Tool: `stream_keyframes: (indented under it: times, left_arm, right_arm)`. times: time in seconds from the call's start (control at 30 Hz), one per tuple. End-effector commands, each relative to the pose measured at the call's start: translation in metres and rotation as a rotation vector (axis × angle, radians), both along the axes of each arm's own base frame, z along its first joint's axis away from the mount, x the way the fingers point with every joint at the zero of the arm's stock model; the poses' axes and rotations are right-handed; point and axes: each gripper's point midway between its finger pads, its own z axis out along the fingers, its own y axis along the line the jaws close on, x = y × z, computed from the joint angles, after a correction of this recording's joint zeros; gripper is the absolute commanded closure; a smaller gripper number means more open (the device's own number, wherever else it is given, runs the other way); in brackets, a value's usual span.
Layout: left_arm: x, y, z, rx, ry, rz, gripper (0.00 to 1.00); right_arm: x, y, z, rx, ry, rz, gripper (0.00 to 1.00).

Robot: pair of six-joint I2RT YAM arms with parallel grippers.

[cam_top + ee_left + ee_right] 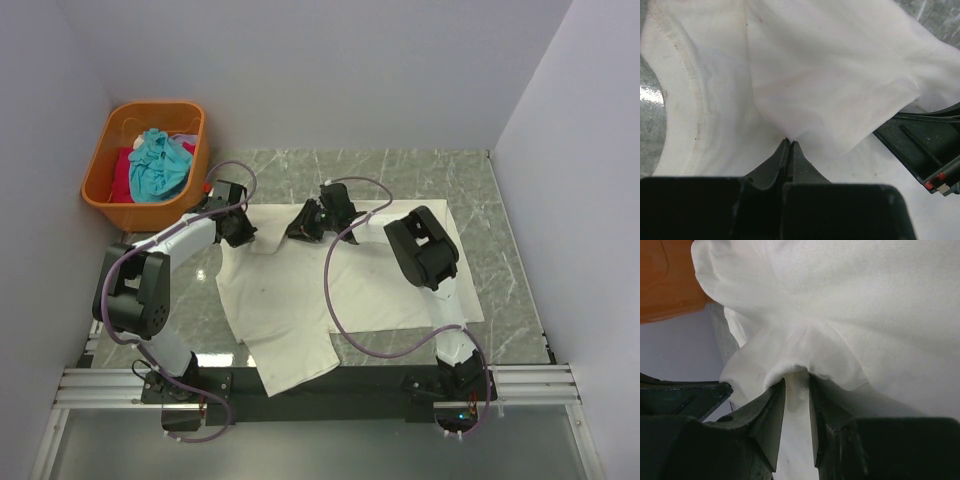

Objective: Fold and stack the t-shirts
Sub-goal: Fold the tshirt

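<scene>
- The left gripper is pinching a raised fold of the cream t-shirt with its jaws pressed together; the stitched collar seam is lying just left of the pinch
- The right gripper is part open around a bunched fold of the same shirt, its jaws standing slightly apart with cloth packed between the tips
- Both grippers are working close together at the shirt's far edge; the left arm is reaching forward from its base, and the right arm is bending back towards the left
- The shirt is lying across the marble table, its near part reaching over the table's front edge; bare marble is showing right of it and behind it
- The orange basket is sitting in the far left corner, holding a teal t-shirt and a red t-shirt
</scene>
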Motion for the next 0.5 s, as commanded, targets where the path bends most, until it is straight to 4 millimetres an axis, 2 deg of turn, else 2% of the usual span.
stream_keyframes:
  times: [0.0, 0.13, 0.37, 0.47]
  left_arm:
    - [0.012, -0.003, 0.02, -0.015, -0.06, -0.01, 0.99]
    - [0.012, -0.004, 0.021, -0.019, -0.062, -0.011, 0.99]
    - [0.011, -0.002, 0.02, -0.011, -0.063, -0.006, 0.99]
    - [0.011, 0.001, 0.021, -0.004, -0.062, 0.003, 0.99]
  right_arm:
    - [-0.001, 0.001, 0.004, -0.054, -0.012, -0.012, 0.66]
    - [-0.001, 0.006, 0.001, -0.048, -0.013, -0.009, 0.7]
    - [0.005, 0.009, 0.013, -0.043, -0.047, -0.003, 0.96]
    - [0.006, 0.005, 0.022, -0.065, -0.077, 0.003, 1.0]
